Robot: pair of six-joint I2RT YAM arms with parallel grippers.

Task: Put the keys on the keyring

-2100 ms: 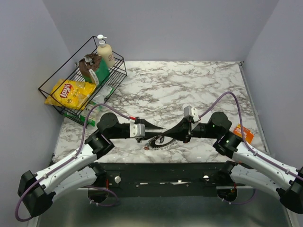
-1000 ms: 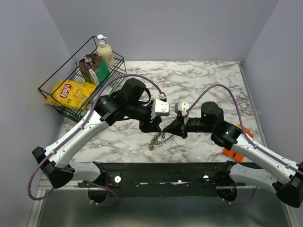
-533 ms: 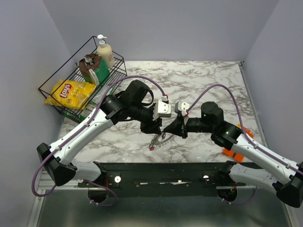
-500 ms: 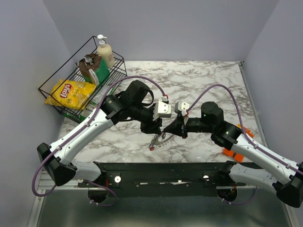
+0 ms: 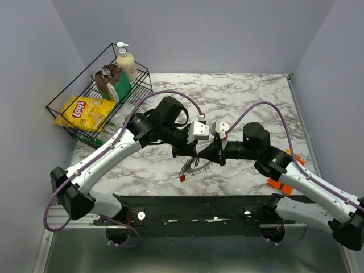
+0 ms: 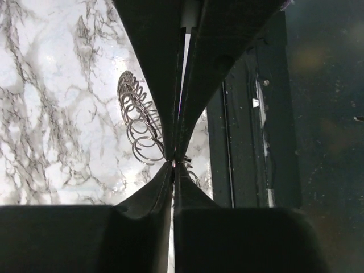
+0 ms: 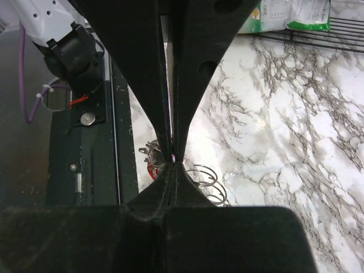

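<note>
The keyring (image 5: 194, 167), a silvery coil of thin wire loops, sits just below both grippers near the table's front edge. A red-headed key (image 5: 182, 178) is at its lower left end. My left gripper (image 5: 195, 154) and right gripper (image 5: 207, 156) meet tip to tip, both shut. In the left wrist view my gripper (image 6: 173, 163) pinches at the end of the keyring (image 6: 138, 119), with the right gripper's fingers coming in from above. In the right wrist view my gripper (image 7: 172, 157) is shut at the same spot, with the keyring (image 7: 207, 177) to its right and the red key (image 7: 149, 170) to its left. Other keys are too small to tell apart.
A black wire basket (image 5: 67, 121) with a chips bag, snack packs and a soap bottle stands at the back left. A flat orange piece (image 5: 277, 183) lies under the right arm at the front right. The black mounting rail (image 5: 187, 206) runs along the near edge.
Both arms met tip to tip above the keyring. Over the last second the left arm has shifted slightly right, while the keyring and red key have hardly moved.
</note>
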